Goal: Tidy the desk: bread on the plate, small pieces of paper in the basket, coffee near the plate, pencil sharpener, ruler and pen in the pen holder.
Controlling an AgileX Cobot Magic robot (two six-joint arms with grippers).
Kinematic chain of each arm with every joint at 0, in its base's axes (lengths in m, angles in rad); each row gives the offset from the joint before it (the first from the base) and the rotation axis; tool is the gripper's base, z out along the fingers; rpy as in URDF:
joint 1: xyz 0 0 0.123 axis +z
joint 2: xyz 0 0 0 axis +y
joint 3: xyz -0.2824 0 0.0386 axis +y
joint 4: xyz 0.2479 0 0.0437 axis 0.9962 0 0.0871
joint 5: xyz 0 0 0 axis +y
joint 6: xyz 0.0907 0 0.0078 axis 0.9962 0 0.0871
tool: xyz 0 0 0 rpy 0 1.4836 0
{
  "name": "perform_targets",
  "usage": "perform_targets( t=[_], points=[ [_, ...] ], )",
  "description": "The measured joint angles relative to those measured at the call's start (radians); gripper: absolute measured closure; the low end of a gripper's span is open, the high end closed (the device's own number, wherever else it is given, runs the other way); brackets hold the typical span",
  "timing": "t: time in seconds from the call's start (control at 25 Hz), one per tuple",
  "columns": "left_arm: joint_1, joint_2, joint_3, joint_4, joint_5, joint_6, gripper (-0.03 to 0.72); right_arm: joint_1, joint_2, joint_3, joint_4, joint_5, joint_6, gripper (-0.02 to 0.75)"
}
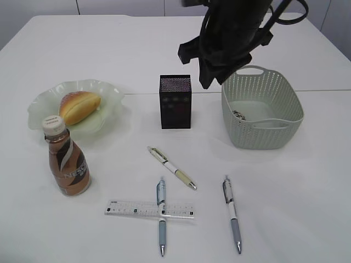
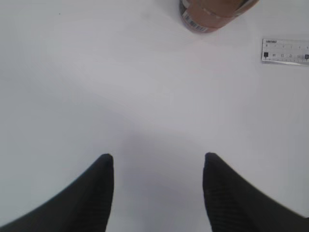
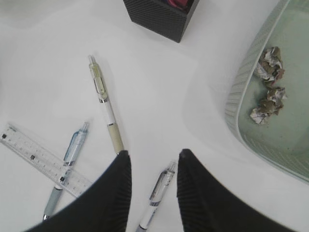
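The bread lies on the pale green plate at the left. The coffee bottle stands just in front of the plate. The black pen holder stands at the middle, with something pink inside it. Three pens lie in front: a beige one, a blue one crossing the clear ruler, and one on the right. My right gripper is open and empty, high above the right pen. My left gripper is open and empty over bare table.
The grey-green basket at the right holds crumpled paper pieces. The right arm hangs above the gap between pen holder and basket. The left wrist view shows the coffee bottle's base and a ruler end.
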Motion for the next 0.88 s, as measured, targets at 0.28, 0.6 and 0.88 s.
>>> perform_targets(
  t=[0.28,0.6,0.88],
  points=[
    [0.000,0.000,0.000,-0.015,-0.012,0.000,0.255,0.064,-0.023,0.009,0.019,0.019,-0.020,0.496],
    [0.000,0.000,0.000,-0.018,-0.028,0.000,0.255,0.202,-0.078,0.232,0.042,0.019,-0.125,0.496],
    [0.000,0.000,0.000,-0.020,-0.043,0.000,0.255,0.285,-0.067,0.331,0.105,0.017,-0.449,0.496]
  ],
)
